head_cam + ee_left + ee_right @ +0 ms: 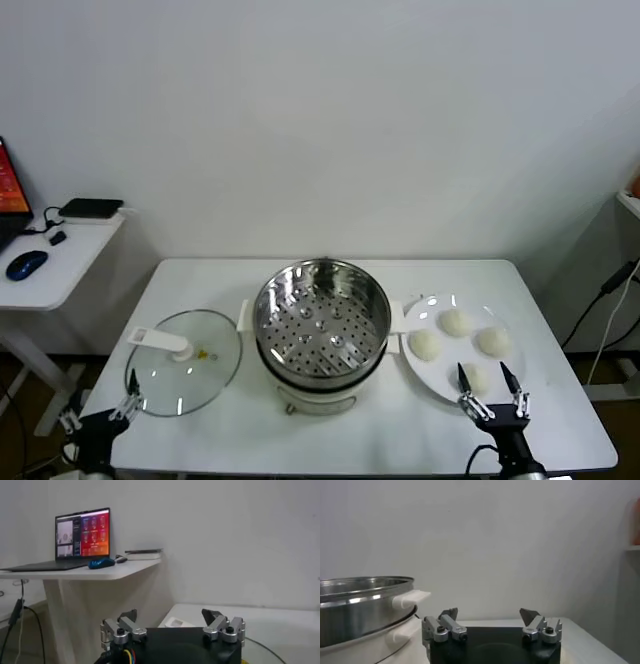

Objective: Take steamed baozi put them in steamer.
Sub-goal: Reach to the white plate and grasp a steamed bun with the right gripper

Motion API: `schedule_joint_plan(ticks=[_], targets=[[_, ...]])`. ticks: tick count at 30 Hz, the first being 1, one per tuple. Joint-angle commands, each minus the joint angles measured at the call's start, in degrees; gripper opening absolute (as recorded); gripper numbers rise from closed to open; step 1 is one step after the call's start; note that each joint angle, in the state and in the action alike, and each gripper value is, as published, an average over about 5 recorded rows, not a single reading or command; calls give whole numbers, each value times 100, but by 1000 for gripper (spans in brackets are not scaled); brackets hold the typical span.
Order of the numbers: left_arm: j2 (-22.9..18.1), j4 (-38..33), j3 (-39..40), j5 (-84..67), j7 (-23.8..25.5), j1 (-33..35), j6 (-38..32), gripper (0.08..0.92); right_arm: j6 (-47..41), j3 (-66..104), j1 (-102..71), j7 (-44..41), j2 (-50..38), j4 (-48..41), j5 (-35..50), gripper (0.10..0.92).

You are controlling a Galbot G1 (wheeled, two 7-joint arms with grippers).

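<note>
Four off-white steamed baozi lie on a flat white plate (432, 375) at the right of the table: one at the back (455, 322), one at the left (424, 345), one at the right (492, 341), one at the front (476, 378). The steamer (321, 318), a shiny perforated steel basket on a white base, stands mid-table and is empty; it also shows in the right wrist view (362, 607). My right gripper (491, 383) is open, raised above the table near the plate's front edge; it shows open in its wrist view (490, 615). My left gripper (98, 405) is open at the table's front left corner, and open in its wrist view (172, 616).
A round glass lid (184, 375) with a white handle lies left of the steamer. A side desk (55, 262) with a mouse, a laptop (80, 539) and a dark box stands off to the left. A cable hangs at the far right.
</note>
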Motion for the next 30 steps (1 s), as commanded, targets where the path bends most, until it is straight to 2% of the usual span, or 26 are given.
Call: schedule_joint_plan(ticks=[1,11,17,23,30], targets=[[-280,14,13,46,18,-14,-30,823,-1235,273,569,50,-574,1,-181,823],[-275,62,167,154,123,-40,-138,823,-3040,-493,2899,-395,-2382,-699,-338,823],[-239,119,331,332,296,-45,-326,823,-4292,-1945,4316,-1635,-3939,-1205,-324,823],[-216,156,460,426,489,-43,-503,823,-4313,-4906,7075,-3242,-5100,-2206,-374,823],[-224,146,590,448,652,5,-721,823,-3558,-9458,10961,-4304,-4963,-3391,-434,823]])
